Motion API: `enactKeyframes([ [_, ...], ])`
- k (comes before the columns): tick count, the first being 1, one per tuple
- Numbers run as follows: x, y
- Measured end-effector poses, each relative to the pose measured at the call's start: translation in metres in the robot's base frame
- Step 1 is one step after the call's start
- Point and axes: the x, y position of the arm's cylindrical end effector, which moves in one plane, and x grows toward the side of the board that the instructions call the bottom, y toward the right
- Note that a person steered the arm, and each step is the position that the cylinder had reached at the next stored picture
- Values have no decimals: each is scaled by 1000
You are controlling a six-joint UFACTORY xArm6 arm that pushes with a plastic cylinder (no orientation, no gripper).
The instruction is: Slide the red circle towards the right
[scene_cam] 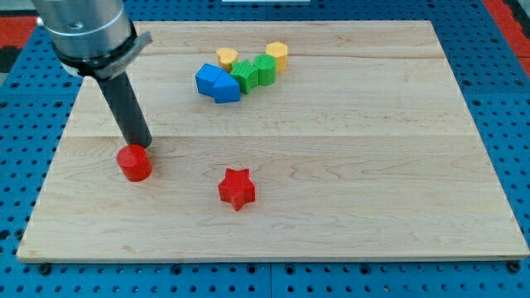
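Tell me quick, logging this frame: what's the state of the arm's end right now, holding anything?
No gripper: my tip holds nothing. It sits at the red circle, on that block's upper edge in the view; contact cannot be told.

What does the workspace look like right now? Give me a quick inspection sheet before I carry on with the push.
Surface: wooden board, lying flat on a blue perforated base.
Job's things: red circle at the view's left, upright; my tip sits at its top edge, touching or nearly so.
Clutter: red star to the right of the circle, apart from it; near the view's top, a tight cluster of two blue blocks, two green blocks and two yellow blocks.
Jaws: none; the arm ends in a rod.
Cables: nothing seen.
Surroundings: red patch at the top left corner.
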Motion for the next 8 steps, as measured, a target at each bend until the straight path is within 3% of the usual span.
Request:
enactKeyframes([
  [1, 6, 29],
  [3, 22, 24],
  [4, -21, -12],
  [5, -22, -66],
  [6, 31, -26],
  [7, 48, 62],
  [8, 35, -3],
])
